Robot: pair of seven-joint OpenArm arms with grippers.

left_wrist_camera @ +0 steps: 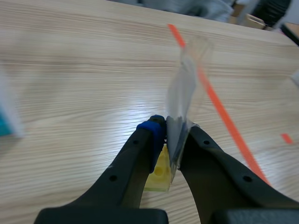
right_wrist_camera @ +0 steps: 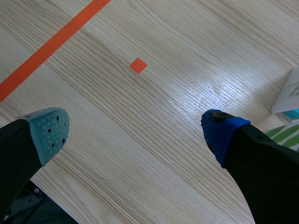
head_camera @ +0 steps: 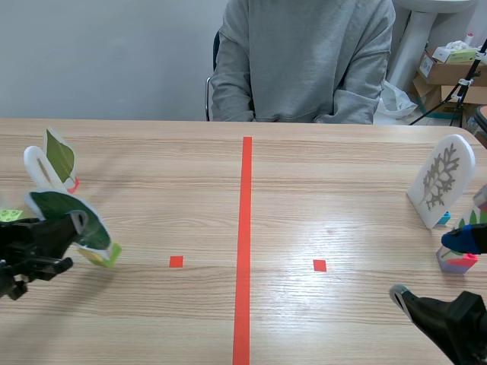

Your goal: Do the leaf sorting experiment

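My left gripper [head_camera: 74,226] is at the table's left edge, shut on a laminated card with a dark green leaf [head_camera: 67,211]. The card stands in a small yellow block [head_camera: 99,256] that is lifted off the wood. Seen from the left wrist, the clear card [left_wrist_camera: 184,93] is edge-on between the fingers of the left gripper [left_wrist_camera: 167,135], with the yellow block [left_wrist_camera: 159,171] under them. My right gripper [head_camera: 428,266] is low at the right, open over bare wood [right_wrist_camera: 133,133]. A white card with a pale lobed leaf [head_camera: 440,179] stands beyond it.
A second green leaf card [head_camera: 55,157] on a red base stands behind the left gripper. A purple and pink block [head_camera: 456,262] with a green-striped piece [right_wrist_camera: 283,133] sits by the right finger. A person in a grey top [head_camera: 304,61] sits across the table. Boxes [head_camera: 449,72] are stacked back right.
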